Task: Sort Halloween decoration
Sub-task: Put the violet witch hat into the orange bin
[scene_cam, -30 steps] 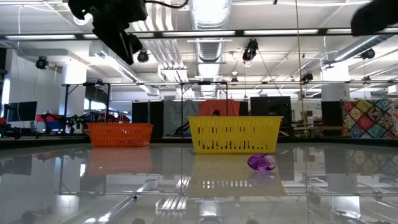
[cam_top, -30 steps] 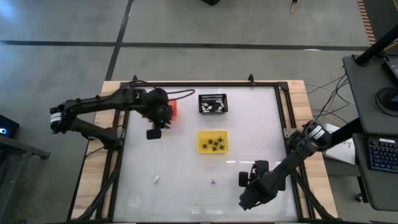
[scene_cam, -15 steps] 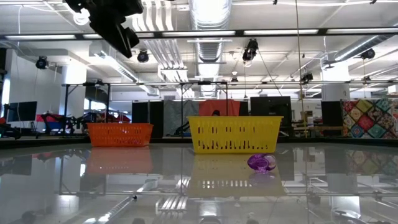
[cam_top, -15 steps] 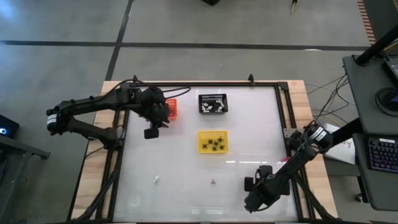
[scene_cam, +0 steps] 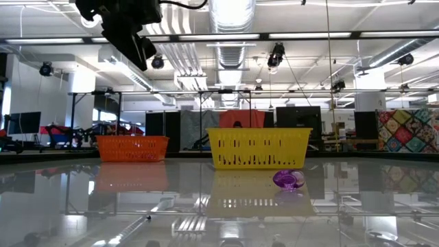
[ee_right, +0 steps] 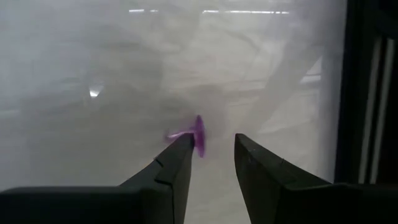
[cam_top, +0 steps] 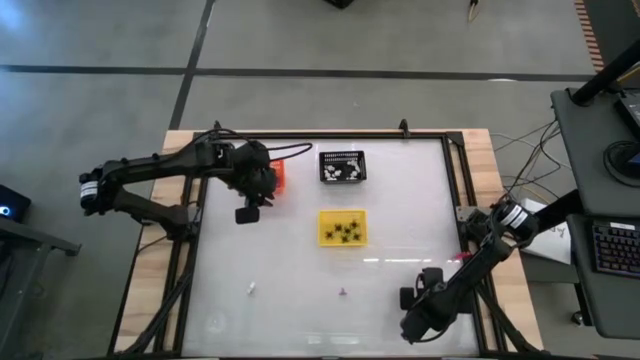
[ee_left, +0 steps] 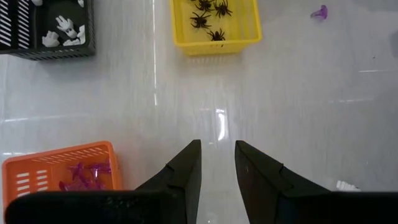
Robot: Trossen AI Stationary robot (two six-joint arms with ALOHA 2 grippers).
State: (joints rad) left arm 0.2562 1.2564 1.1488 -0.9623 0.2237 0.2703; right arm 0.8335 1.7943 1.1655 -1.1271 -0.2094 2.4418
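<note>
**Three strays on the glass, both grippers clear of them**

The right gripper (ee_right: pixel 211 140) hovers over the near part of the table (ee_left: pixel 311 93), its two dark fingers spread with a plain gap and nothing between them. Just ahead of its fingertips lies a loose purple piece (ee_right: pixel 198 132) – small, translucent, with a thin stalk to one side – flat on the glossy, pale tabletop. Nothing stands between the fingers and the piece. A dark frame rail runs along the table's edge beside this gripper.

The left gripper (ee_left: pixel 217 146) hangs well above the surface, fingers slightly parted and empty. Close beside it sits the orange basket (ee_left: pixel 59 149), a slotted plastic tray holding several purple pieces (ee_left: pixel 87 174). Farther ahead of it stands the yellow basket (ee_left: pixel 217 46), of the same slotted make, with black spiders (ee_left: pixel 200 20) – thin-legged and tangled – inside. Off to one side of that is the black basket (ee_left: pixel 62 55) with white pieces (ee_left: pixel 65 28), knobbly and bone-like. The three baskets stand apart from one another.

One white piece (cam_top: pixel 251 289) lies alone on the open table, well short of the baskets and far from either gripper. The tabletop is smooth and mirrors the ceiling lights.
</note>
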